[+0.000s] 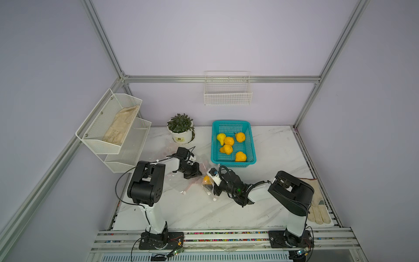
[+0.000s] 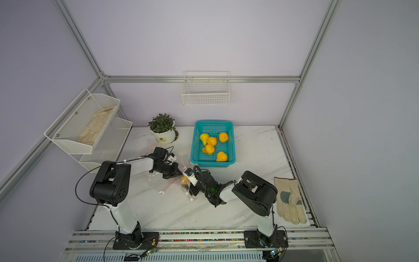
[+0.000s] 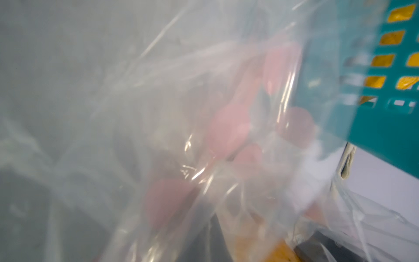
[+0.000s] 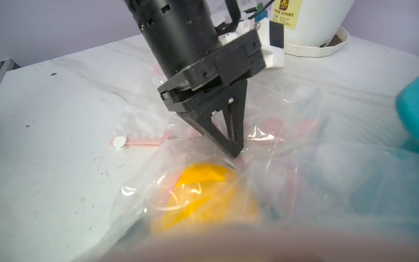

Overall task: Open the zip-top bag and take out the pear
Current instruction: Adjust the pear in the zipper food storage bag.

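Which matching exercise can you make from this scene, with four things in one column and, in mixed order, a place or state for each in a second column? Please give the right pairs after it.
Things:
1. pear
2. left pincer
3. teal basket
4. potted plant

Places or states:
a. holds five yellow-orange fruits
b. stands in a white saucer
c. shut on the clear plastic of the zip-top bag
d. lies inside the zip-top bag

Right pairs: 1-d, 2-c, 3-a, 4-b.
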You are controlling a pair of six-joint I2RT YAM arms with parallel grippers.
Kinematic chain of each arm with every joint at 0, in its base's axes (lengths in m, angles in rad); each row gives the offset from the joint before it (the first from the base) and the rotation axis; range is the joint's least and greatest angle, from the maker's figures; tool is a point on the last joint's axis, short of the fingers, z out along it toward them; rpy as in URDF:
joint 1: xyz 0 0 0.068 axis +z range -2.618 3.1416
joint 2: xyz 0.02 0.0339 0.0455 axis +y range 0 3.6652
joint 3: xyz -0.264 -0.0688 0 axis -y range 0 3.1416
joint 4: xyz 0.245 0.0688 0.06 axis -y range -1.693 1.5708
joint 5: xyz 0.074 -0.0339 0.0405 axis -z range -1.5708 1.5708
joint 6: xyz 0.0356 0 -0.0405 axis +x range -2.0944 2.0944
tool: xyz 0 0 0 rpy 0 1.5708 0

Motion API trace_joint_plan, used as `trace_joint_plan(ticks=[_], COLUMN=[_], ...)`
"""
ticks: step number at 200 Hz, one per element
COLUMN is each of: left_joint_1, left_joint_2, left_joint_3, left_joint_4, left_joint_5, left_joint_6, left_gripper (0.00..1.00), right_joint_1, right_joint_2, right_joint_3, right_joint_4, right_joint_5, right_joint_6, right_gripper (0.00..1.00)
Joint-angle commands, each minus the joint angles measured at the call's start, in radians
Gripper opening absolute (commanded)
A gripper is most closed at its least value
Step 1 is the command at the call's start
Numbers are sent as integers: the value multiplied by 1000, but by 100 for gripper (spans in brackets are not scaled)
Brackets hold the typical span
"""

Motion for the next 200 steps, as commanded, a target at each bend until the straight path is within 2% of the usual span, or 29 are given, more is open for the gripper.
trace_joint_plan(ticks=[1,34,64,117,156,178,200], left_joint_1=[61,65,69,69,67,57,48], left_joint_2=[40,53,81,93,87,72,68], left_joint_3=[-32,-27,-21,-7,-6,-1,4], left_joint_4=[-65,-78,-90,-109,-111,-112,-113], left_joint_5=[-170,-223,-250,-279,-270,-258,-243], left_joint_6=[26,30,32,36,36,39,44], left_gripper=[0,0,0,0,0,0,0], right_joint_1=[-13,-12,-12,-12,-13,-13,-11], right_joint_2=[-94,-163,-243,-356,-388,-314,-237], right_joint_3=[-57,-113,-170,-221,-237,-197,-172], right_joint_4=[-70,-160,-213,-300,-307,-279,-159], right_joint_5=[32,43,-50,-91,-37,-27,-44], right_joint_6=[0,-6,-55,-135,-201,-223,-211], right_gripper=[50,57,59,83,76,72,69])
